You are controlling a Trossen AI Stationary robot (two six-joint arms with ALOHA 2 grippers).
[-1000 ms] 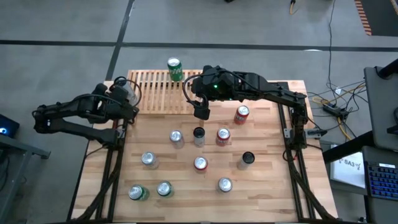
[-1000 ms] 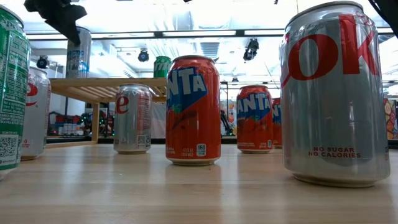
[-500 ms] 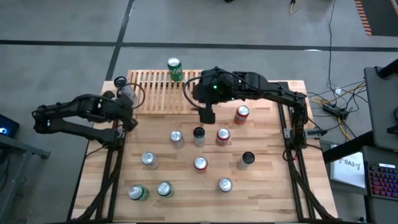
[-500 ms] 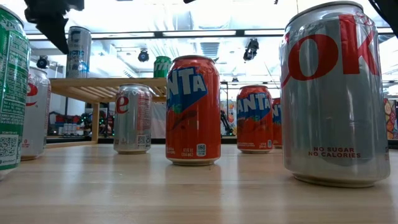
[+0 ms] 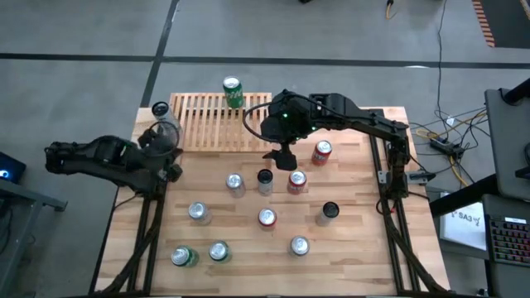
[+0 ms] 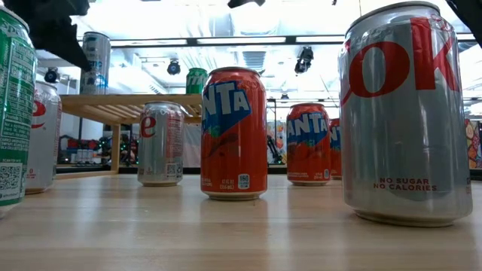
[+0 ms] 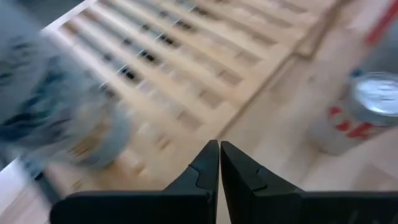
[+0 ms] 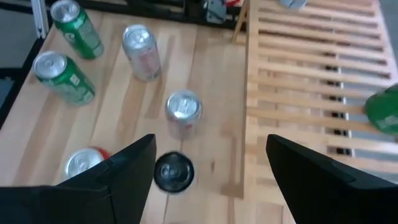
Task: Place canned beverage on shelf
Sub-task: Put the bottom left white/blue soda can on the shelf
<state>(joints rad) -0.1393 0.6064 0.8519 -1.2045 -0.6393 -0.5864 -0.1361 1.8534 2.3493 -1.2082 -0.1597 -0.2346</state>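
My left tool (image 7: 219, 163) clenched empty beside shelf (image 5: 217, 122); right tool (image 8: 208, 163) released, seemingly above black can (image 8: 173, 172).

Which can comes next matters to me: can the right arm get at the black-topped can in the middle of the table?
Probably yes. The right gripper hangs open well above the black-topped can, fingers spread wide. A silver can and a red can flank it, but with gaps on both sides.

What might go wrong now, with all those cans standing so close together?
The open right gripper hangs over a tight cluster: the black-topped can with a silver can and a red can beside it; coming down, a finger might tip a neighbour. The left gripper is shut near the shelf corner, where a tall can could be bumped.
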